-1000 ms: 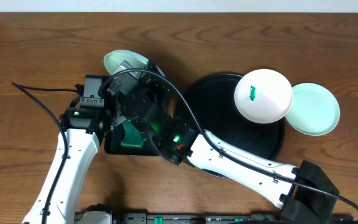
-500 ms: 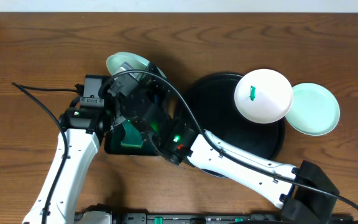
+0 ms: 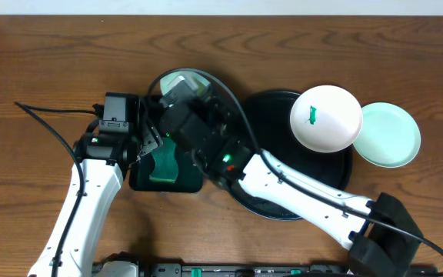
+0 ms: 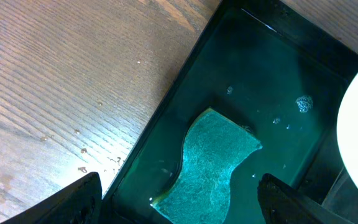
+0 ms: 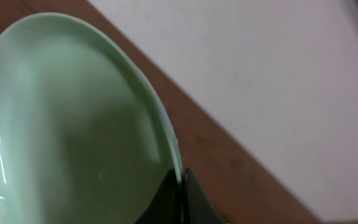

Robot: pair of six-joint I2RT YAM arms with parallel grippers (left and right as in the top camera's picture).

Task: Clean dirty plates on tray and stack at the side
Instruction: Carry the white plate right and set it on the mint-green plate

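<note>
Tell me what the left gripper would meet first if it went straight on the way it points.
Likely the green sponge, lying in the black rectangular tray directly ahead of the open left gripper; depth is unclear.

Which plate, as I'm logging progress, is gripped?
The mint plate pinched at its rim by the right gripper; the white plate and other mint plate lie free.

A: Where is the large round glossy black tray?
B: Flat on the table, right of centre. A round white plate with a small green smear sits on its far right rim, overlapping a pale mint round plate lying on the table.
A: And the second pale mint shallow plate?
B: Glossy, held tilted left of the tray, its rim pinched by the right gripper
</note>
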